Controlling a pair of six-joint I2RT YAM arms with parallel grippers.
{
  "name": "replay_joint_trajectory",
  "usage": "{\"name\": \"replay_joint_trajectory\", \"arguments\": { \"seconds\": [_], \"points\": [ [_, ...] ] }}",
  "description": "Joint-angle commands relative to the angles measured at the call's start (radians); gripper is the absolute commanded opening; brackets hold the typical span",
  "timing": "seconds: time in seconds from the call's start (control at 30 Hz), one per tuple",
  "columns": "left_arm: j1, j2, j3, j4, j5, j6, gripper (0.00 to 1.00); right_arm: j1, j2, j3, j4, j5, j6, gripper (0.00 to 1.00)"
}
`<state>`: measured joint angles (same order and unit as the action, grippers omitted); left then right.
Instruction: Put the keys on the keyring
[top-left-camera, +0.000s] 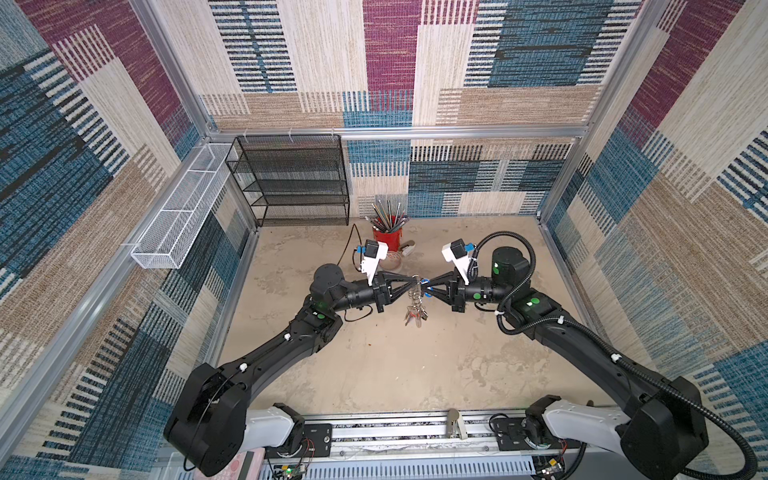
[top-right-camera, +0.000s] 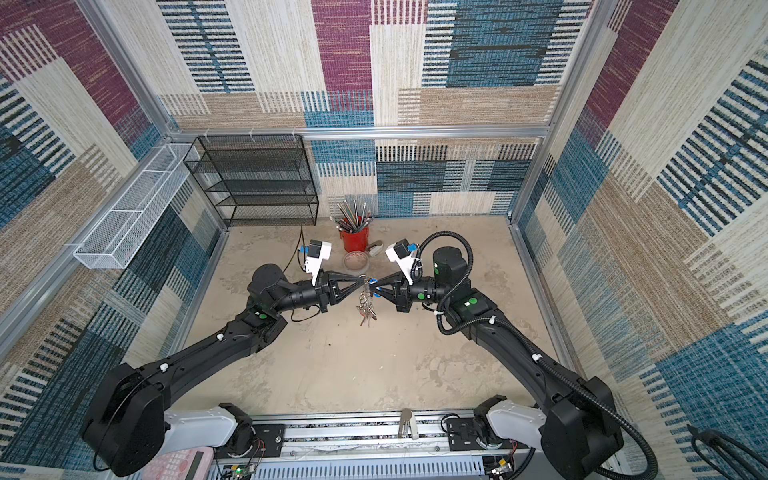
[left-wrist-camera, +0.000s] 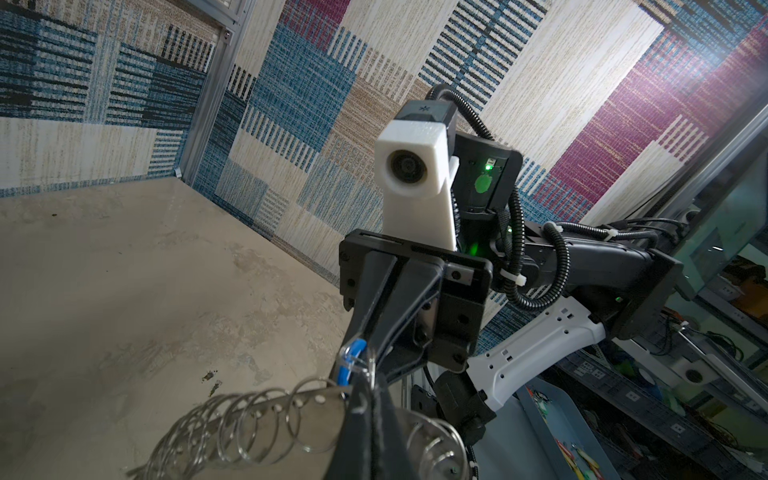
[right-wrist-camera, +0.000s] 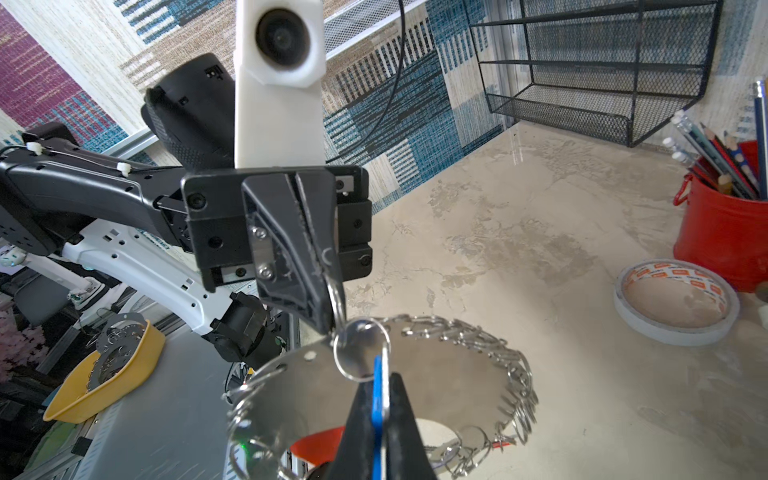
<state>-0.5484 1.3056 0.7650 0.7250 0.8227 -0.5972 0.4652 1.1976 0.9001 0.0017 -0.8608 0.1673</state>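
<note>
My left claw (top-left-camera: 412, 279) is clamped on the crescent keyring (right-wrist-camera: 440, 374), aloft; my right claw (top-left-camera: 427, 286) pinches the blue-tagged key (right-wrist-camera: 377, 370).

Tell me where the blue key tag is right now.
The blue tag is pinched in the right gripper, at the keyring that the left gripper holds up. In both top views that is above mid-table, near the red cup.

Red pencil pot (top-left-camera: 388, 240) beside tape roll (right-wrist-camera: 665, 332); black mesh shelf (top-left-camera: 291, 183) behind; white basket (top-left-camera: 183, 208) on wall.
</note>
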Motion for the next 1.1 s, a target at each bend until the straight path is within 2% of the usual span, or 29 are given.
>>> {"name": "replay_joint_trajectory", "arguments": {
  "seconds": [0.0, 0.27, 0.6, 1.07],
  "points": [
    [-0.002, 0.01, 0.0, 0.029, 0.032, 0.023, 0.0, 0.01, 0.011, 0.016, -0.002, 0.006, -0.012, 0.0],
    [-0.004, 0.011, -0.003, 0.015, 0.024, 0.04, 0.0, 0.021, 0.006, 0.014, -0.005, 0.02, -0.012, 0.0],
    [0.001, -0.027, -0.031, -0.004, -0.016, 0.052, 0.0, 0.005, -0.035, -0.015, -0.012, 0.092, -0.004, 0.0],
    [0.003, -0.024, -0.041, 0.012, -0.022, 0.038, 0.0, -0.032, -0.035, -0.033, 0.012, 0.063, 0.02, 0.0]
  ]
}}
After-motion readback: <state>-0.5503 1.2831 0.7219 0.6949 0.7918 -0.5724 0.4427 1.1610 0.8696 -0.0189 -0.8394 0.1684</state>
